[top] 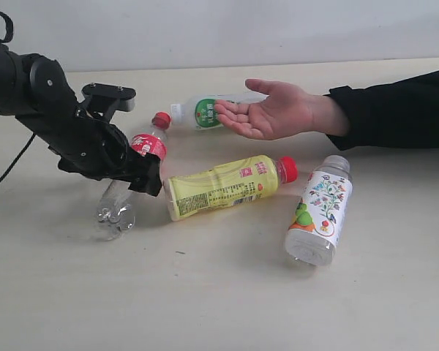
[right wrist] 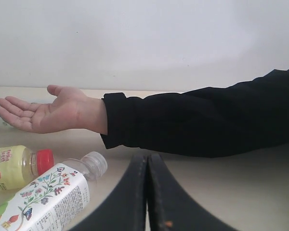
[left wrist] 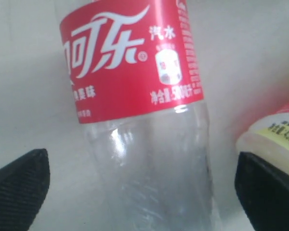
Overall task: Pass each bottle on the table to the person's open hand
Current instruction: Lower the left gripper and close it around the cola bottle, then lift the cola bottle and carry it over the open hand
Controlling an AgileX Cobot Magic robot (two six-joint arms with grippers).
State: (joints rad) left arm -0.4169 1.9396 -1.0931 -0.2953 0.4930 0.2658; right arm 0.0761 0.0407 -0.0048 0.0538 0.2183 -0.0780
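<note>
While the left claw stands wide apart, with the clear red-label bottle between its fingers and touching neither, the right claw is pressed together, well away from the floral bottle.

My left wrist view shows only the tips of my left pincer and cuts off the cap and base of the clear bottle. From outside, my arm covers that bottle's middle. The open hand hides one end of the green-label bottle. My right wrist view crops the yellow bottle and the floral bottle.
</note>
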